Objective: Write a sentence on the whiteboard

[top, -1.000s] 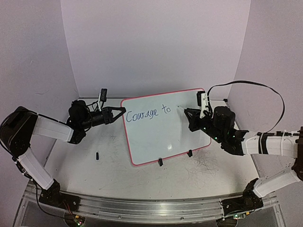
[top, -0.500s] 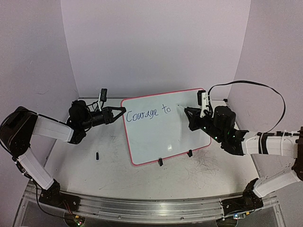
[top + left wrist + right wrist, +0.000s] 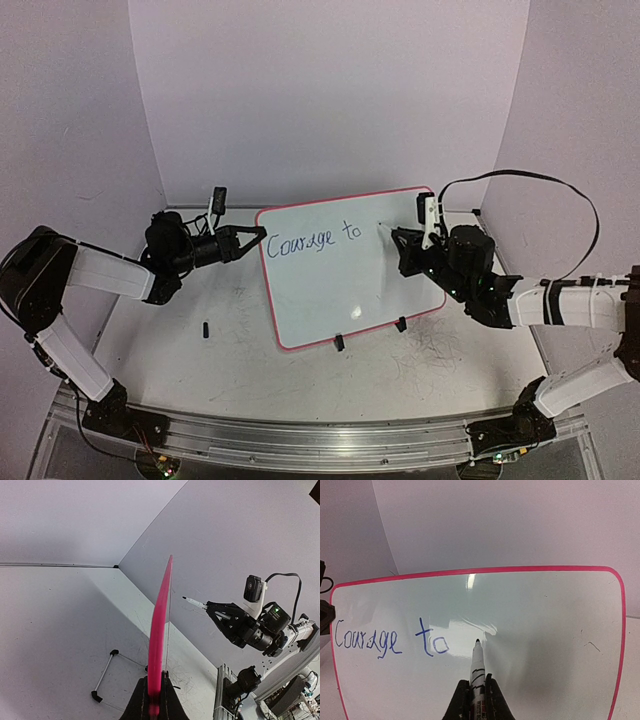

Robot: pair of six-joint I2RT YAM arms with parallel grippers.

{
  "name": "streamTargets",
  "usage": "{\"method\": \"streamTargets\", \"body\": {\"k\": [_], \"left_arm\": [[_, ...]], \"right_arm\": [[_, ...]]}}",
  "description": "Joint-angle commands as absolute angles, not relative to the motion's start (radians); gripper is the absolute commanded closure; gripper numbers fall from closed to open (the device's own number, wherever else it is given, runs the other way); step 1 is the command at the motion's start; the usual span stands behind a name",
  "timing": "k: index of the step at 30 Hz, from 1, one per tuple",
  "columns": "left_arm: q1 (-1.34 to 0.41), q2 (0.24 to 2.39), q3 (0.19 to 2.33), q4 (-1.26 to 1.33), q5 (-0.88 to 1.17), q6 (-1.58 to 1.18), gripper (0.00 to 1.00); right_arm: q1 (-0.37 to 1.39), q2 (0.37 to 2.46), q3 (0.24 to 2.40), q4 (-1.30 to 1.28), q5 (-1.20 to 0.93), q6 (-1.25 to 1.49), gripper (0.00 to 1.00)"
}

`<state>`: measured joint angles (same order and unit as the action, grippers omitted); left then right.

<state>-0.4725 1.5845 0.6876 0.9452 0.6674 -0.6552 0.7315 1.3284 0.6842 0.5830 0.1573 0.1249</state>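
Though the sentence [image 3: 370,639] stays unchanged, marker [image 3: 477,671] tip perhaps slightly rightward.

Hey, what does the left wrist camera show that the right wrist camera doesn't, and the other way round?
Left wrist only: the whiteboard edge-on, its pink rim clamped in the left gripper, a black foot behind it, and the right gripper seen from outside.
Right wrist only: the board's face, with the blue writing "Courage to".
Both: the board, and the marker held in the right gripper, pointing at the board.
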Motion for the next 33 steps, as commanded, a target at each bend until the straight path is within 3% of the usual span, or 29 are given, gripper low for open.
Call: {"method": "streamTargets", "body": {"k": [1, 33], "left_arm": [[-0.501, 1.589, 0.696, 0.870, 0.662, -0.636, 1.00], [-0.512, 1.606, 0.716, 0.869, 0.673, -0.633, 1.00]], "right_arm": [[0.733, 1.345, 0.716, 0.623, 0.168, 0.124, 1.00], [0.733, 1.437, 0.735, 0.705, 0.206, 0.143, 1.00]]}}
